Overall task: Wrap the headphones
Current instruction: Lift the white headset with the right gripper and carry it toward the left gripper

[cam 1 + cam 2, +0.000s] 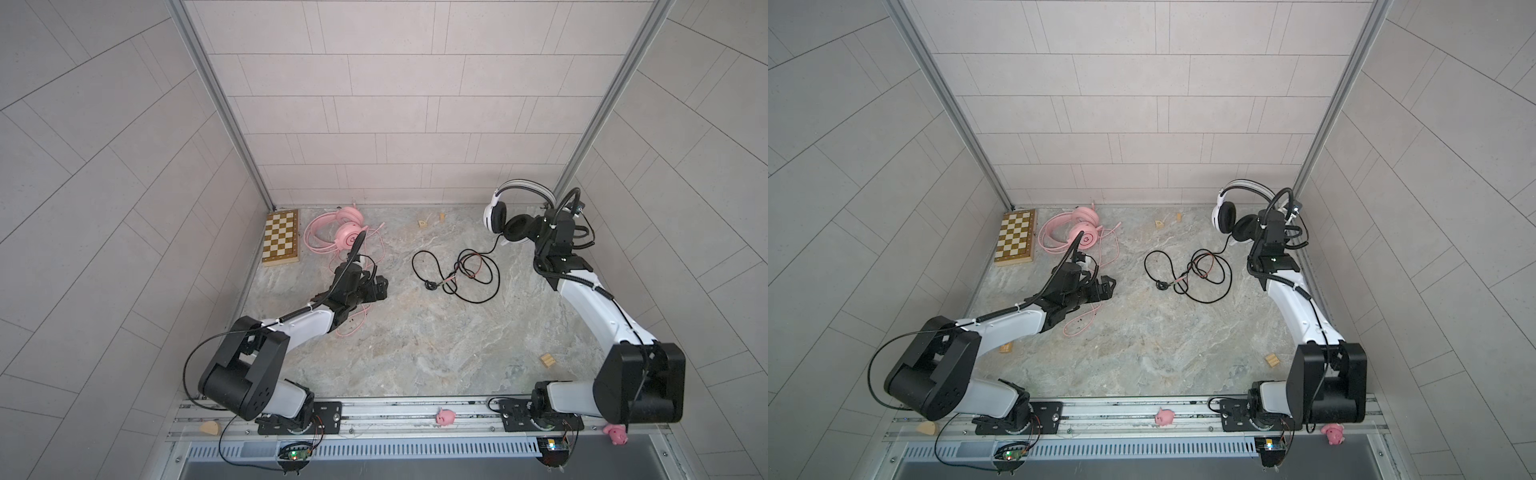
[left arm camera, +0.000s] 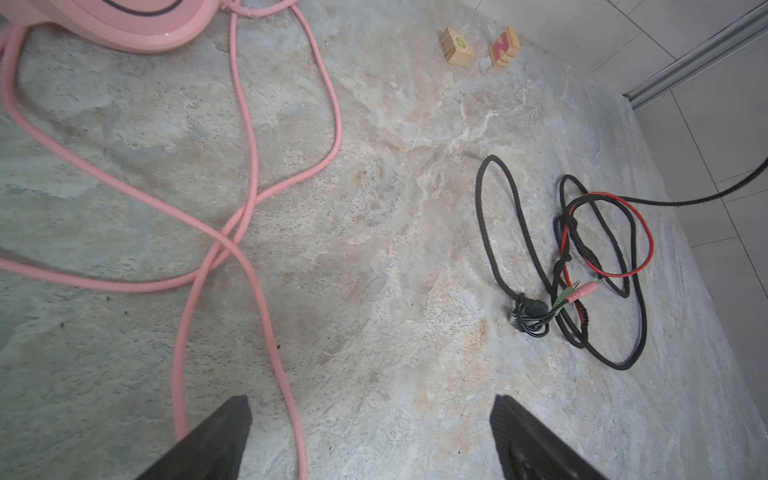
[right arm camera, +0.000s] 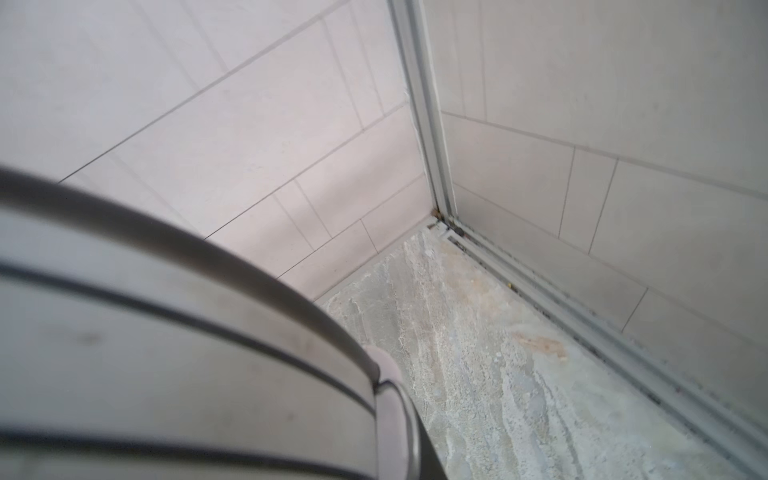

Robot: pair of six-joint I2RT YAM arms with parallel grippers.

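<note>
The white headphones (image 1: 496, 214) (image 1: 1223, 214) with black ear pads are raised at the back right corner. My right gripper (image 1: 542, 222) is shut on them by the headband end. The striped headband (image 3: 166, 332) covers the lower left of the right wrist view and hides the jaws. Their black cable (image 1: 457, 270) (image 1: 1192, 270) (image 2: 582, 249) trails down into loose loops on the table. The pink headphones (image 1: 345, 232) (image 1: 1077, 230) lie at the back left, with the pink cable (image 2: 249, 166) sprawled toward my left arm. My left gripper (image 1: 380, 286) (image 2: 370, 419) hangs open just over that cable, holding nothing.
A folded chessboard (image 1: 281, 237) lies in the back left corner. Two small wooden blocks (image 1: 423, 224) (image 2: 457, 45) sit near the back wall and another block (image 1: 547, 360) near the right arm. Pink pig toys (image 1: 445, 417) rest on the front rail.
</note>
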